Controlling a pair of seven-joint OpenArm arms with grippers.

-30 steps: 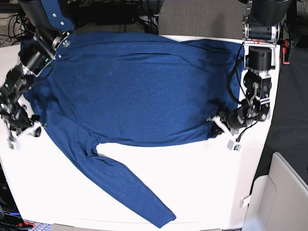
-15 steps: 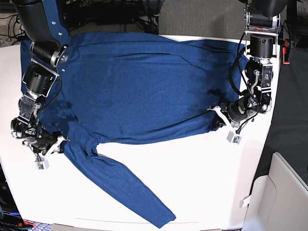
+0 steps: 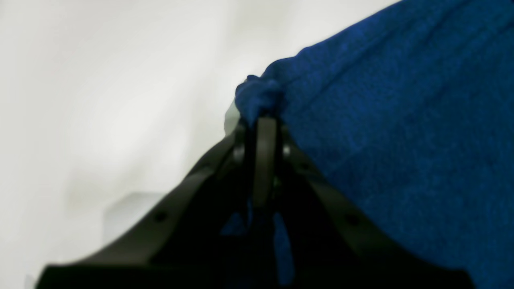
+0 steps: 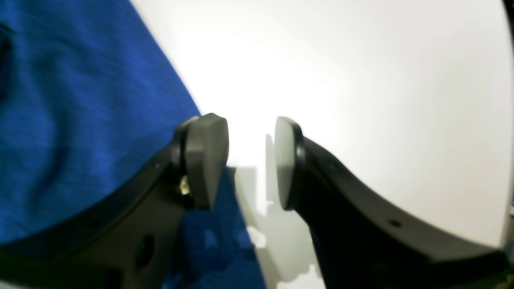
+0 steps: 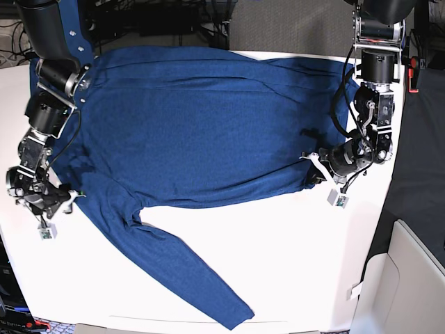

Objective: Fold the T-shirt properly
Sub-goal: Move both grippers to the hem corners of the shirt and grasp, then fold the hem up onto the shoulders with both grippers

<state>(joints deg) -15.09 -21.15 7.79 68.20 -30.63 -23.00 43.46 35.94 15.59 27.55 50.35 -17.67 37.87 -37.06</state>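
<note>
The dark blue T-shirt lies spread flat on the white table, one long sleeve trailing toward the front edge. My left gripper is shut on a bunched corner of the shirt's hem at the right side. In the left wrist view the left gripper pinches that knot of cloth. My right gripper is at the shirt's left edge, open. In the right wrist view one finger sits over the T-shirt, the other over bare table, with nothing gripped between them.
The table's right edge runs close beside the left arm, with dark floor beyond. A pale bin stands at the lower right. Cables and dark equipment crowd the back edge.
The right arm swung in toward the shirt's left edge, then drew back slightly to the left. The left gripper has kept its hold on the hem corner and barely moved.
</note>
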